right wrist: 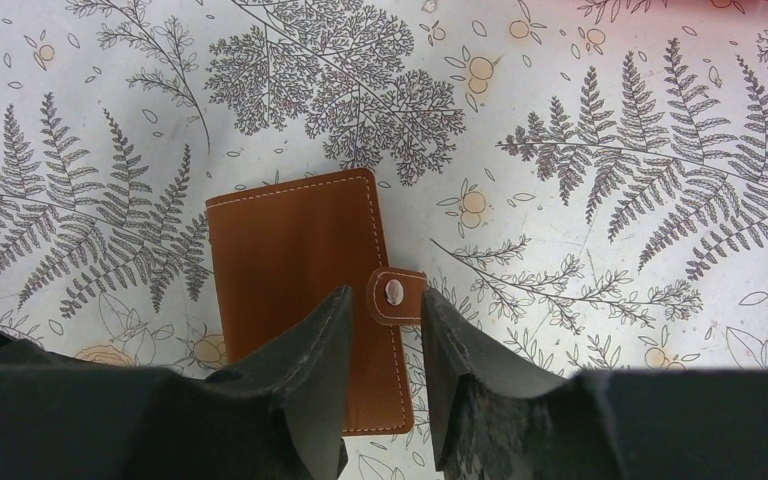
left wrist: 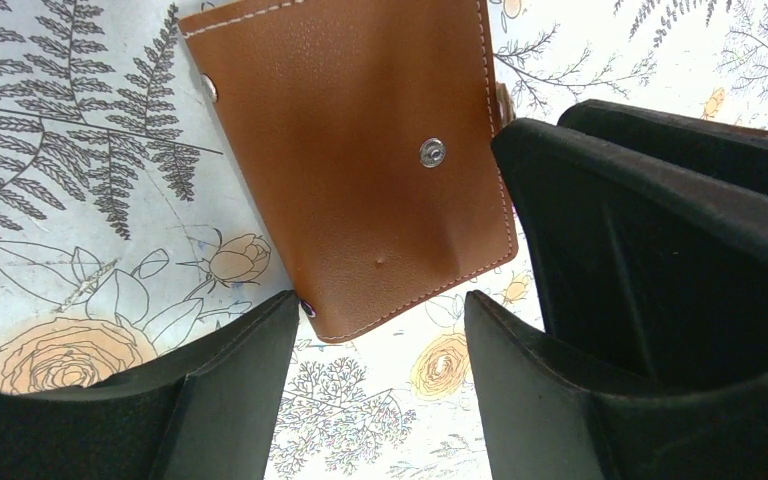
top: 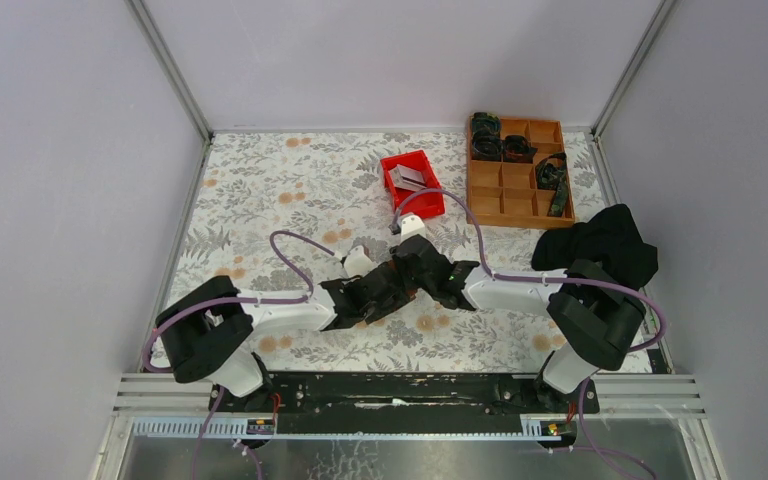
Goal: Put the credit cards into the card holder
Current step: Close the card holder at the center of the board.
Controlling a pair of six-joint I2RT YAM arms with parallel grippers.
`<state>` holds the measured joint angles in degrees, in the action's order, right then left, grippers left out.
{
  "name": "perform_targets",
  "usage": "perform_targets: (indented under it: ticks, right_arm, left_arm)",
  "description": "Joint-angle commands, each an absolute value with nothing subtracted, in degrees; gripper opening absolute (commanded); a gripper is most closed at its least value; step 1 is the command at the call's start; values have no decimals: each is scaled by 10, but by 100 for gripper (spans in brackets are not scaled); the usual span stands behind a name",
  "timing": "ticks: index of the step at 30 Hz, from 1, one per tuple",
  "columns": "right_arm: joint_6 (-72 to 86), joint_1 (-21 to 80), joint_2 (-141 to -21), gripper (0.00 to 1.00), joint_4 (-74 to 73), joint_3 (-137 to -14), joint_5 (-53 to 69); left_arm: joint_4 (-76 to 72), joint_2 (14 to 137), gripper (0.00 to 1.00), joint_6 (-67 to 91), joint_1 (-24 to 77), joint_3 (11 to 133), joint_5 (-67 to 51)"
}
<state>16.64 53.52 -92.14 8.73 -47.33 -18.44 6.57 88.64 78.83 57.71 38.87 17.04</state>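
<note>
At the middle of the table (top: 260, 190), the right gripper (right wrist: 387, 300) hangs narrowly parted astride the snap tab (right wrist: 396, 291) of the folded card holder (right wrist: 285, 255), likely to snap it shut. The left gripper (left wrist: 380, 310), spread wide, brackets its corner, probably to steady it. The grey credit cards (top: 412, 178) lie in the red bin (top: 405, 158).

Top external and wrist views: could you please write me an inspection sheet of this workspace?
Surface: floral-print table cover, flat.
Job's things: brown card holder, folded, lying between the arms; grey credit cards in the red bin.
Clutter: wooden compartment tray with dark parts; black cloth.
Grippers: left gripper open over the holder's corner; right gripper flanks the snap tab, grip unclear.
Cables: purple cables loop over the arms.
Surroundings: plain pale walls.
</note>
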Motion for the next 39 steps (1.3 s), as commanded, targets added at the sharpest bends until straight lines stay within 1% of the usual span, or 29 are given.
perform_targets:
  ticks: [1,11,19,39]
  right_arm:
    - [156,538,-930,39,85,-500,-170]
    - [155,538,-972,37,79,-506,-158]
    - [153,538,-957,32,89,-501,-177]
    - [150,538,-933,33,82,-521,-180]
  left_arm:
    - [182,951,71,794,585,335,136]
    - [181,946,71,807,591,333,138]
    - [181,941,70,812,597,326,138]
    - [190,930,70,814,600,319,141]
